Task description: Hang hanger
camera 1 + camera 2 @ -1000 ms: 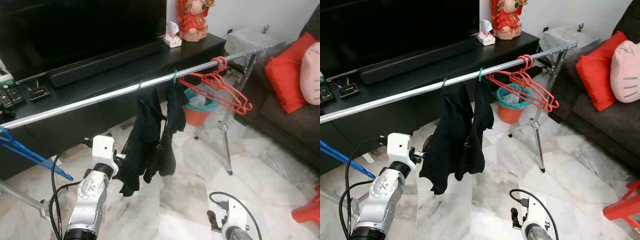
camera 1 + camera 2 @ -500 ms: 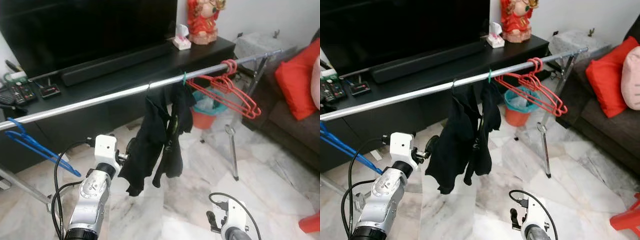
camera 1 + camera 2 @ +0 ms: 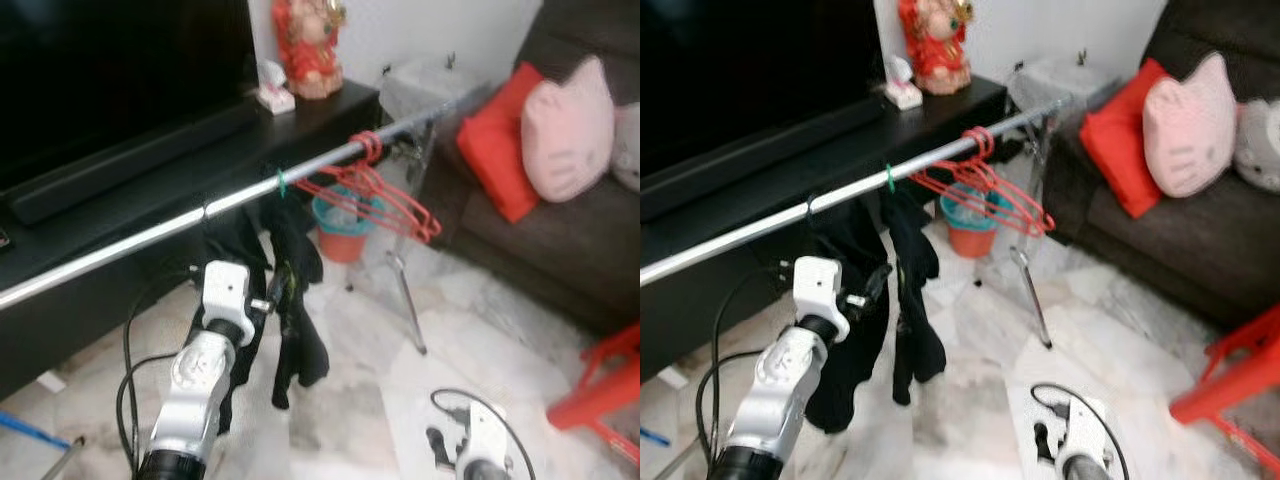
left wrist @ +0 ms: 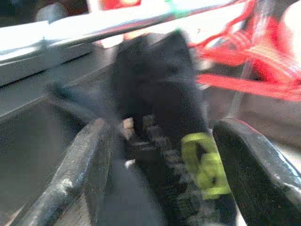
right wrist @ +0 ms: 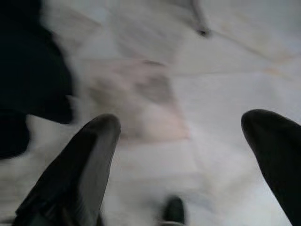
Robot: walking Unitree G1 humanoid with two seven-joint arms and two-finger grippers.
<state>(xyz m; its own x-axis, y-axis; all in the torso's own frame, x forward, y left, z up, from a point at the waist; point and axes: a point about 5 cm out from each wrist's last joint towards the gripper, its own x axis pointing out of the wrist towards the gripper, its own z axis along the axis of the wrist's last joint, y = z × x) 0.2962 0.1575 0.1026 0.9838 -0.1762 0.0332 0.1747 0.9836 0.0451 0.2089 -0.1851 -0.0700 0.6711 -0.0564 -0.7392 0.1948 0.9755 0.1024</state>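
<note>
A silver clothes rail point(image 3: 150, 235) runs across the room in front of me. Two black garments point(image 3: 295, 300) hang from it, one by a green hook point(image 3: 281, 183). Further right on the rail is a bunch of red hangers point(image 3: 370, 190). My left arm point(image 3: 200, 370) is raised just in front of the garments. In the left wrist view my left gripper point(image 4: 162, 129) is open, its fingers on either side of black cloth with a yellow-green clip point(image 4: 204, 162). My right arm point(image 3: 480, 450) hangs low; my right gripper point(image 5: 181, 122) is open over the marble floor.
A black TV stand point(image 3: 150, 170) with a red figurine point(image 3: 305, 45) stands behind the rail. An orange bin point(image 3: 345, 225) and the rack's leg point(image 3: 405, 300) are below the red hangers. A dark sofa with red point(image 3: 495, 140) and pink point(image 3: 565, 130) cushions is right, a red stool point(image 3: 600, 390) nearer.
The camera has swung to the right, so the sofa and stool show more and the blue hanger at left has mostly slipped out. The picture is blurred. My left arm now overlaps the black garments.
</note>
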